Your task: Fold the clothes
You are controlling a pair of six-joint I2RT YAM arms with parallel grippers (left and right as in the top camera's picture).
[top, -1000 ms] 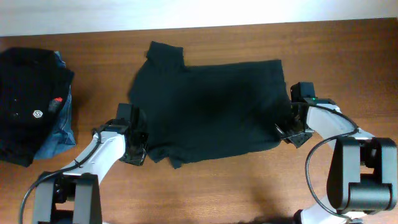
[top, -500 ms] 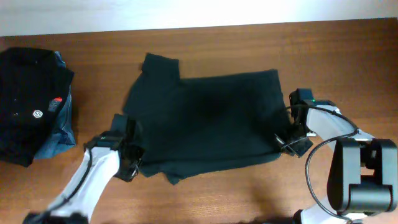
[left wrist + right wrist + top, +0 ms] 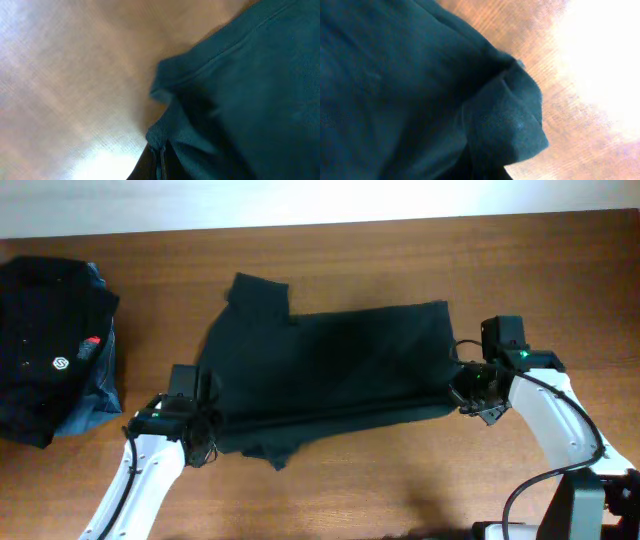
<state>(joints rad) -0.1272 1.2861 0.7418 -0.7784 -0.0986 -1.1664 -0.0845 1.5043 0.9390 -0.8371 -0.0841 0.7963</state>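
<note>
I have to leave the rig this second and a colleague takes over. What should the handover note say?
Left gripper: jaws shut on the black T-shirt at its near left corner.
Right gripper: jaws shut on its near right corner.
The T-shirt lies spread on the table. A black garment with a white logo and blue denim sit apart at the left.
Done: both grasps.
Left: probably carry the near edge across, then finish folding.

Overhead: fixed above the table (image 3: pixel 400 480), facing down at a slant, far enough to hold the whole T-shirt (image 3: pixel 330 370).
Left wrist: very close, blurred, angled onto one T-shirt corner and bare wood.
Right wrist: very close, on a bunched T-shirt corner beside wood.
Shared: the T-shirt's near corners, seen small from overhead; the tabletop.
</note>
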